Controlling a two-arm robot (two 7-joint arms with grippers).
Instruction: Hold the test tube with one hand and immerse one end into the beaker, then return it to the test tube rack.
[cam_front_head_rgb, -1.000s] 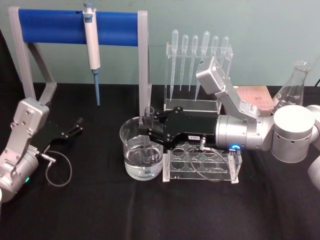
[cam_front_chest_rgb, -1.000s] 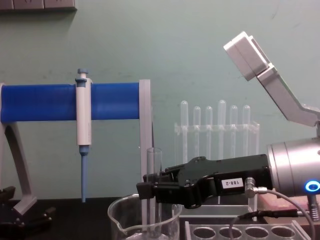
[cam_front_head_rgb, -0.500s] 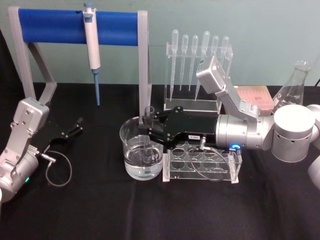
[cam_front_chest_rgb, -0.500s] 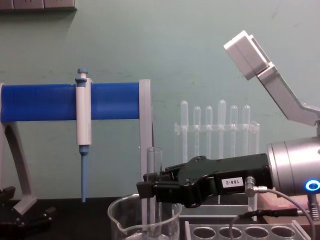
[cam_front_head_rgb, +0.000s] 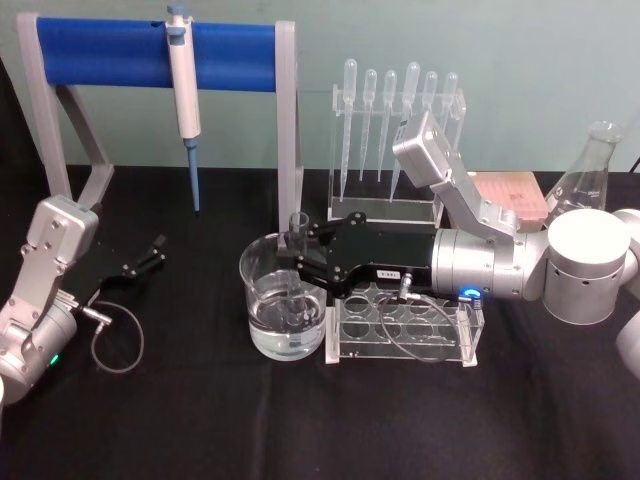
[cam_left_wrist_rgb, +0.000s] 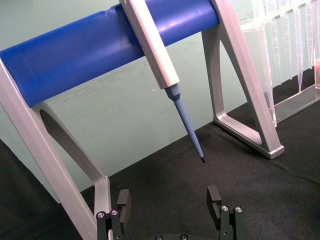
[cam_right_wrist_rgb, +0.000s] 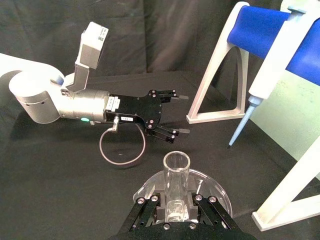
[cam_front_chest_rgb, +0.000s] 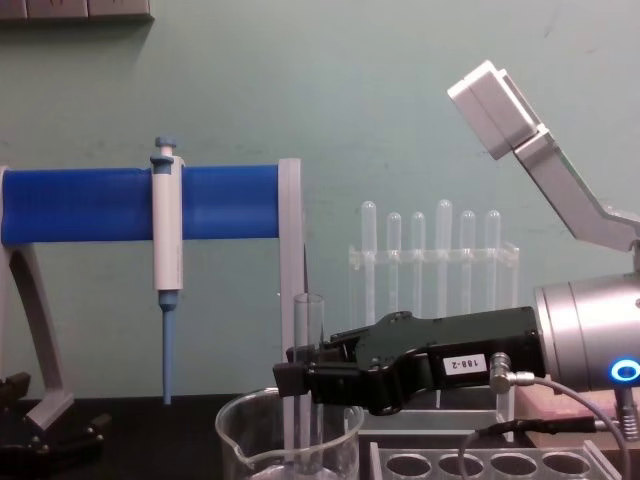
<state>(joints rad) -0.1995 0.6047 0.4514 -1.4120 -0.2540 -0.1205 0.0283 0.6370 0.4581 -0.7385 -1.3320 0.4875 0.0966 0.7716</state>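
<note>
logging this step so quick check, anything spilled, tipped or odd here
Nothing stands out: the right hand holds the test tube upright with its lower end in the beaker; no spill shows on the cloth, the rack stands level, the left hand sits open.

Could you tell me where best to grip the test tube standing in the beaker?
Grip the test tube just below its rim, coming level from the rack side, as the right gripper does: it stands upright with its lower end inside the beaker, leaving only the top free.
</note>
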